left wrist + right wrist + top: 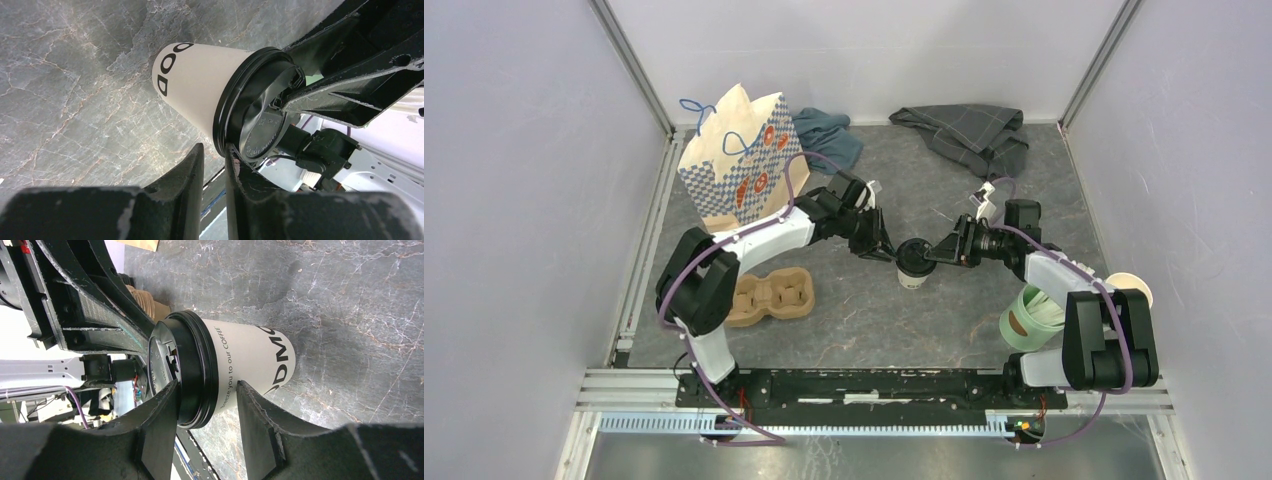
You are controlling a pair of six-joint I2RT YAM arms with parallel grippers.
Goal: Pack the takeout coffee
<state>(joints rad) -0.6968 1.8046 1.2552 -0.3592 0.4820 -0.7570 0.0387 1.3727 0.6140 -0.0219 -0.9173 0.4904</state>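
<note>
The takeout coffee point(913, 266), a white paper cup with a black lid, stands on the grey table between my two grippers. My left gripper point(888, 250) meets it from the left. In the left wrist view its fingers point(192, 175) are nearly together and the lid's rim point(225, 120) sits at their tips. My right gripper point(938, 254) comes from the right. In the right wrist view it is open astride the lid's rim point(197, 365): one finger point(160, 415) lies over the lid's top, the other point(255, 415) touches the cup wall point(250, 360).
A patterned paper bag point(739, 160) stands at the back left. A brown cardboard cup carrier point(769, 297) lies front left. A mint-green cup point(1032, 318) and a lidless white cup point(1130, 288) are by the right arm's base. Dark cloths point(969, 130) lie at the back.
</note>
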